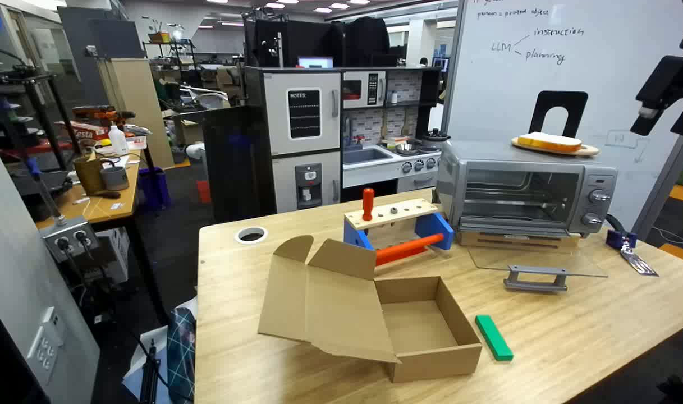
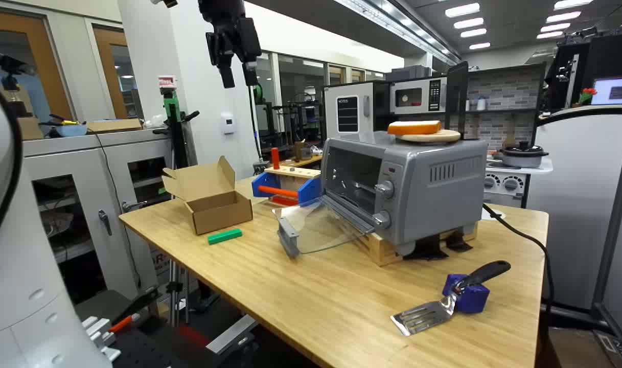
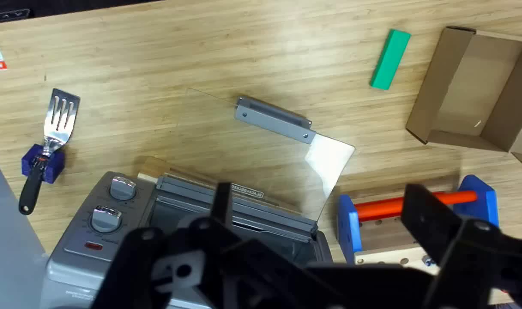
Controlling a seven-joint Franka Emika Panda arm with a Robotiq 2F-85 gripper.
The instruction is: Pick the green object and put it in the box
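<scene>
The green object [image 1: 494, 338] is a small bright green block lying flat on the table in both exterior views [image 2: 224, 236]. It also shows in the wrist view [image 3: 390, 59] at the upper right. The box [image 1: 438, 363] is shallow brown cardboard with its lid flaps open. It stands beside the green block, a narrow gap apart, in both exterior views [image 2: 222, 219] and at the right of the wrist view [image 3: 432, 88]. My gripper [image 1: 664, 122] is open and empty, high above the table, away from the block. It also shows in an exterior view [image 2: 239, 76] and the wrist view [image 3: 318, 195].
A silver toaster oven [image 1: 521, 196] has its glass door lowered, the handle [image 3: 273, 120] jutting over the table. Bread [image 2: 414, 127] lies on a plate on top. A blue and orange toy bench [image 1: 397, 216] stands behind the box. A spatula [image 2: 428, 314] rests on a purple block [image 2: 471, 299].
</scene>
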